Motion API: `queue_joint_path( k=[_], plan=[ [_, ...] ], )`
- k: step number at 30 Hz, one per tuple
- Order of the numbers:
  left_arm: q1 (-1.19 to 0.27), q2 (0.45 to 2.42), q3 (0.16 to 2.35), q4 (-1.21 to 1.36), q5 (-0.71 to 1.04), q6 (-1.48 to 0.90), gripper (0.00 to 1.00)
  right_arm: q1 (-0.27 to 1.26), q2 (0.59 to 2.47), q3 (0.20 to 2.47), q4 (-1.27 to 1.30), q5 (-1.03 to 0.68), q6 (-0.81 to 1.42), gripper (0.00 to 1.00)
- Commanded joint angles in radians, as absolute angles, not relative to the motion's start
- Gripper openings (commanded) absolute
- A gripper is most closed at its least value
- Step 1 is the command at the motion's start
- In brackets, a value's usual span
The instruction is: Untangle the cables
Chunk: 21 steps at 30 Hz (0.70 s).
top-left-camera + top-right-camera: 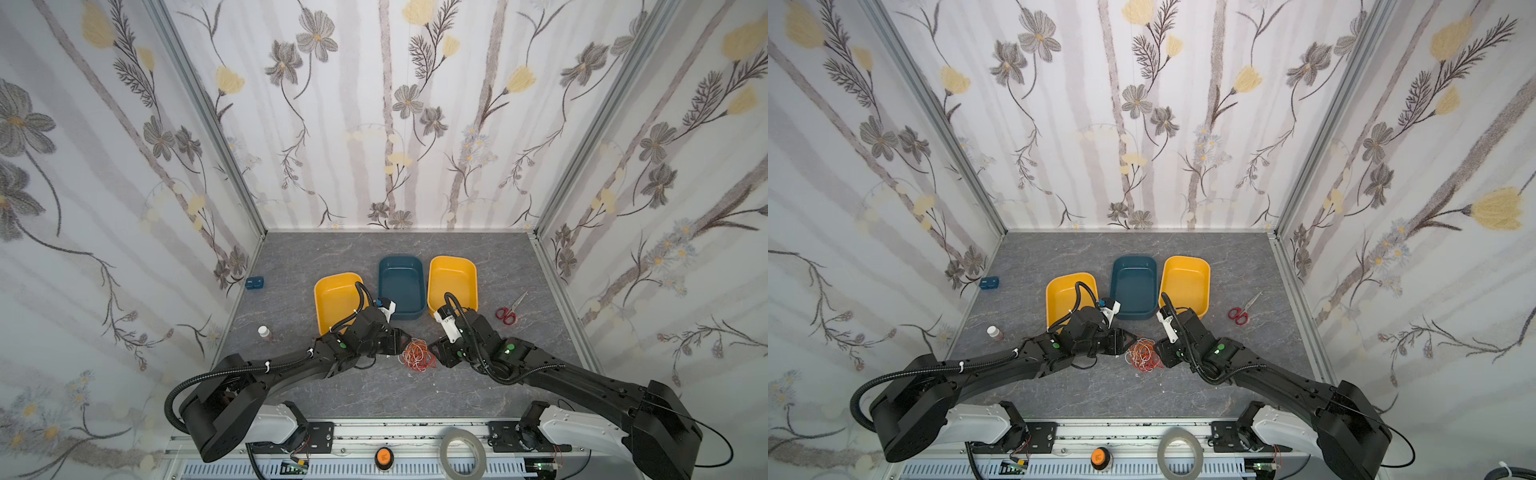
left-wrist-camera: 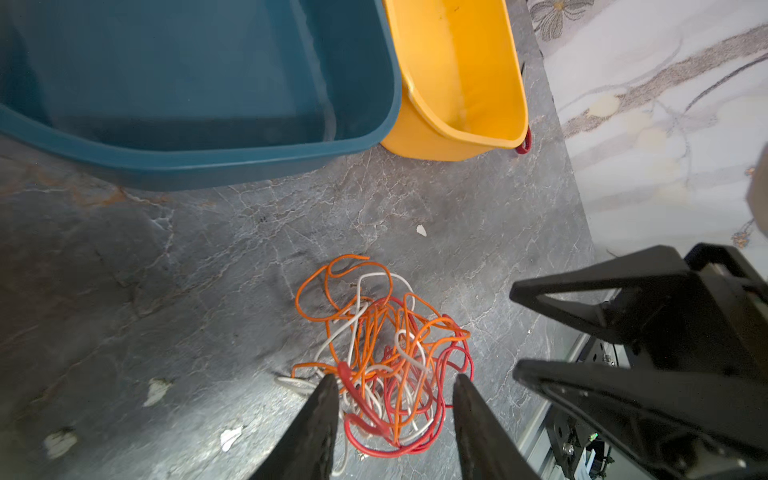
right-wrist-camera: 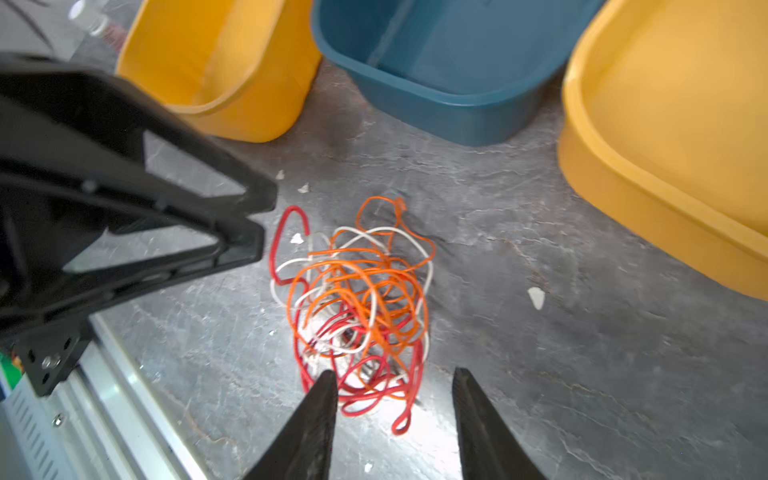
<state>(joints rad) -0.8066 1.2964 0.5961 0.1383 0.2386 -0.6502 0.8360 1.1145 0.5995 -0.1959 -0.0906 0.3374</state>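
Orange, red and white cables (image 1: 417,354) lie in one knotted heap on the grey table (image 1: 374,390), just on the robot's side of the blue tray (image 1: 401,286) and between both arms. I can't read a real long axis in it: it is a roundish clump, with one orange loop (image 3: 376,212) poking out toward that tray. My left gripper (image 2: 395,380) and right gripper (image 3: 395,374) both stand with jaws apart, tips straddling the heap's edge, clamping nothing I can see.
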Motion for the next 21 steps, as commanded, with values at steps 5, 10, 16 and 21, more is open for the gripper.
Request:
queue_joint_path(
  k=[5, 10, 16, 21],
  plan=[
    [-0.726, 1.126, 0.539, 0.039, 0.236, -0.680, 0.49, 0.917, 1.197, 0.682, -0.186, -0.081, 0.323, 0.46],
    [-0.672, 1.074, 0.481, 0.018, 0.253, -0.715, 0.49, 0.972, 1.302, 0.732, -0.116, -0.088, 0.353, 0.44],
    [-0.662, 1.063, 0.441, 0.035, 0.258, -0.733, 0.49, 0.989, 1.414, 0.795, -0.087, -0.057, 0.387, 0.43],
    [-0.658, 1.062, 0.431, 0.039, 0.259, -0.728, 0.49, 0.989, 1.490, 0.842, -0.089, -0.059, 0.390, 0.42]
  ],
)
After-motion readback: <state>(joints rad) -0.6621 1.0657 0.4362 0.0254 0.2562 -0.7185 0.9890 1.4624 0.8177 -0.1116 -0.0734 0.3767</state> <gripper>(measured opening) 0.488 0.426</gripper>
